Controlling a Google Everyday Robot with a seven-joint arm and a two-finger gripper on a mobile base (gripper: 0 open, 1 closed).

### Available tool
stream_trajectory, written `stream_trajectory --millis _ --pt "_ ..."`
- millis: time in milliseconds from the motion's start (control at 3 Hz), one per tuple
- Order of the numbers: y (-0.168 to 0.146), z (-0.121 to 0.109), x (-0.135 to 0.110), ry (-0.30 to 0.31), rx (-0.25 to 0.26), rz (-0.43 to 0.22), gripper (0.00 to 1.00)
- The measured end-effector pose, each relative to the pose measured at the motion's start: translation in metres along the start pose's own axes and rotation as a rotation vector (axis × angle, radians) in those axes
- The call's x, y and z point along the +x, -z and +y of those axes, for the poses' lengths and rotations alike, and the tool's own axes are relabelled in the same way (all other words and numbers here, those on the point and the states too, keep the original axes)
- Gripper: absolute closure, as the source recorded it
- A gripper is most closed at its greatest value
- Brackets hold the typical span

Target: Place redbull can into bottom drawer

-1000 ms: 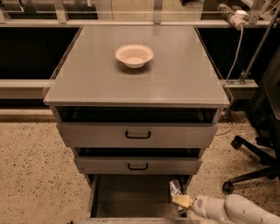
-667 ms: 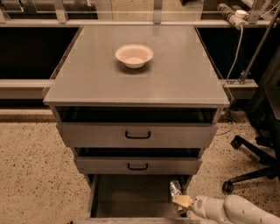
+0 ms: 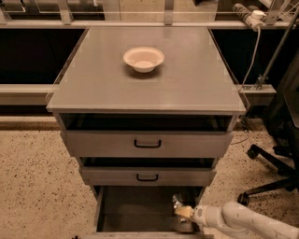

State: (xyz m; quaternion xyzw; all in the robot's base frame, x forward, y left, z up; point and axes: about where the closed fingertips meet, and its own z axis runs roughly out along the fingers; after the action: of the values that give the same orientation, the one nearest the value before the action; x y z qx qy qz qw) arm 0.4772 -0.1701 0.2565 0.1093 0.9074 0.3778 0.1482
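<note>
Nearest the camera, a white robot arm (image 3: 243,221) enters from the lower right corner and reaches leftward into the bottom drawer (image 3: 135,207), which stands pulled out. The gripper (image 3: 183,212) sits at the end of the arm, low over the right half of the drawer's interior, just inside its front edge. The can (image 3: 177,202) is inside the bottom drawer at the gripper's tip, touching it, on the side toward the back of the drawer. It appears as a small shiny shape. The gripper is clamped on the can.

Above the bottom drawer, the middle drawer (image 3: 147,176) is pulled out slightly and has a black handle at its centre. The top drawer (image 3: 147,144) is likewise partly out, with a dark gap showing behind its front.

The cabinet top (image 3: 187,84) is flat and grey. A beige bowl (image 3: 144,59) stands upright on it, toward the back and a little left of centre.

A speckled floor (image 3: 32,186) surrounds the cabinet. A black office chair (image 3: 275,158) stands to the right, apart from the cabinet. Beyond, at the upper right, a white cable (image 3: 250,56) hangs down from a power strip (image 3: 247,11).
</note>
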Motion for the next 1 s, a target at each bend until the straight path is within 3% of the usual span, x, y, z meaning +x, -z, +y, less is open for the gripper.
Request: stream_trajectory --millis 667,1000 --pt "-0.085 -0.020 -0.005 -0.025 0.035 0.043 1.00" --pt "-0.089 -0.020 -0.005 -0.024 0.034 0.046 0.81"
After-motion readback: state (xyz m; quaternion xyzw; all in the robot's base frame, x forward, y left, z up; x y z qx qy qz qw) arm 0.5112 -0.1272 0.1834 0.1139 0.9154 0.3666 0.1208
